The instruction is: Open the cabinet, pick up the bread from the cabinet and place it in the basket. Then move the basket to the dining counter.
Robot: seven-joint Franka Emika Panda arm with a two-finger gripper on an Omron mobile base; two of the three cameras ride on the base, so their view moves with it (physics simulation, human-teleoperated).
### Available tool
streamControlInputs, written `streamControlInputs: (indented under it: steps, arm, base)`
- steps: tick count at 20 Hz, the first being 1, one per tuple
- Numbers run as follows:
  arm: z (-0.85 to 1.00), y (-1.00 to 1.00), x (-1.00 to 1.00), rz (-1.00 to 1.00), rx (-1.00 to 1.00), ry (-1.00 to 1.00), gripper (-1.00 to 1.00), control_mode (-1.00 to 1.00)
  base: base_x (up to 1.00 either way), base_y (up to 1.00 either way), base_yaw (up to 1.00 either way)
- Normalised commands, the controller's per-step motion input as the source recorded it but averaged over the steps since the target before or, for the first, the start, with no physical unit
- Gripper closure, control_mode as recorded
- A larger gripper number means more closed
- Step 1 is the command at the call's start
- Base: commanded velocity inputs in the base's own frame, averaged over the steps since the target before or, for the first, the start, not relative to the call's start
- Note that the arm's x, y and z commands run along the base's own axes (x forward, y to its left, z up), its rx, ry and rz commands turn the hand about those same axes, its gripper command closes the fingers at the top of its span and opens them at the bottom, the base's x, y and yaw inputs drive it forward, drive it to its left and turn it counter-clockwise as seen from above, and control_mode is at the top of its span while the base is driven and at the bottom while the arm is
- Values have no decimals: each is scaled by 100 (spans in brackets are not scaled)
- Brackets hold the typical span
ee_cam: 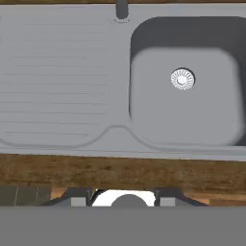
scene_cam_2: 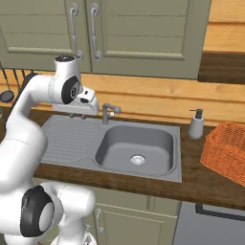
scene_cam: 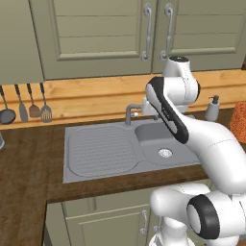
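Hand view: I look straight down on the grey steel sink (ee_cam: 182,86) with its ribbed drainboard; the two dark fingertips (ee_cam: 77,197) peek up at the bottom edge, nothing between them.
Hand state: the hand (scene_cam_2: 79,115) hangs over the drainboard, holding nothing; whether its jaws are spread or closed I cannot tell.
Cabinet: the sage-green panelled wall cabinet (scene_cam: 101,33) is above and beyond the hand, both doors closed; the bread is presumably behind them, unseen.
Basket: the orange woven-mesh basket (scene_cam_2: 227,150) sits on the dark wood table (scene_cam_2: 191,184), well off to the hand's right, past the sink bowl.
Step in hand: I judge I am at the start, reaching up for a door handle.
Doing it well: I would lift the hand, turn it to face the doors, straddle one vertical bar near its lower end, then pull along the door's arc, clearing the grey tap (scene_cam_2: 109,112).
Count: two silver bar handles (scene_cam: 146,31) on the wall cabinet, one basket, one white soap dispenser (scene_cam_2: 195,124), one tap, four hanging utensils (scene_cam: 24,103).
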Motion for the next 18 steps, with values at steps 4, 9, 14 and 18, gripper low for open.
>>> streamControlInputs:
  steps: [4,9,14,18]
  arm:
    - [0,9,11,0,-3,0,-100,-100]
    - [14,6,6,0,-12,-16,-100,-100]
    - [85,-6,-2,-3,-1,-45,-100,-100]
    - [100,-24,-3,-4,0,-52,-100,-100]
  base:
    - [0,0,0]
    - [0,0,0]
    - [0,0,0]
    - [0,0,0]
